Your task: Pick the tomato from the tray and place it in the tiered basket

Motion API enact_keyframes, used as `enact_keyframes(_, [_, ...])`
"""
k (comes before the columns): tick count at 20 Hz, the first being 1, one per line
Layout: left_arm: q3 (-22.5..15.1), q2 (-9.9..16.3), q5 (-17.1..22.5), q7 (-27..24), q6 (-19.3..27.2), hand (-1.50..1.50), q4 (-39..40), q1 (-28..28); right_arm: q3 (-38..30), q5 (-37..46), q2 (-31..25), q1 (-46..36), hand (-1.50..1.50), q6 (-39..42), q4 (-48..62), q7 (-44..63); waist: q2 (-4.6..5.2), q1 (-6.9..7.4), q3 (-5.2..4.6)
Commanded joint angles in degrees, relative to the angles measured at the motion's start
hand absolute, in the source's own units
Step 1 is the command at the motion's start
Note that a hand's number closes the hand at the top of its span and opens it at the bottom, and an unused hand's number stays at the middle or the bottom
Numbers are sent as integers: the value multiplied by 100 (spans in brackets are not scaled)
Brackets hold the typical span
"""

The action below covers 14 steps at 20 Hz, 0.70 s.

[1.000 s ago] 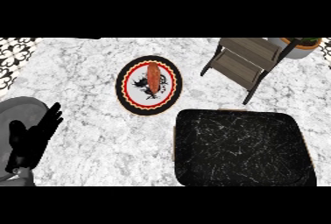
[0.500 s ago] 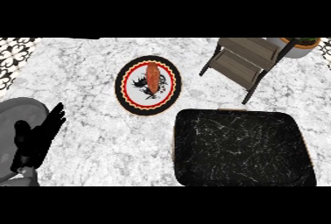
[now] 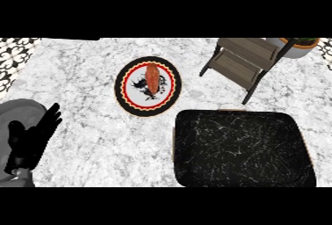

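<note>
Fingers (image 3: 50,115) of our left hand (image 3: 29,143) rest straight, holding nothing. We see no tomato; the tray (image 3: 241,149) looks bare. Tomatoes seem light, smooth, soft: we would cup its sides.

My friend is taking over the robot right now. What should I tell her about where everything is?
Left hand: open, resting at the view's left edge, holding nothing. Right hand: not in view.
No tomato shows. The black tray looks empty. A reddish, long item lies on the round plate, left of the tiered basket, whose shelves look bare.
Done: nothing. Left: find and pick the item, place it in the basket.
</note>
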Motion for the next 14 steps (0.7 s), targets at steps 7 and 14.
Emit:
enact_keyframes(7, [104,85,53,53,-56,0,-17,153,-291,-70,-297,-568,-150,-963,-807,1343,-96,-129,-2])
enact_keyframes(14, [178,45,0,15,76,0,44,321,-930,-646,-175,-531,-150,-1807,-1969,1397,-234,-434,15])
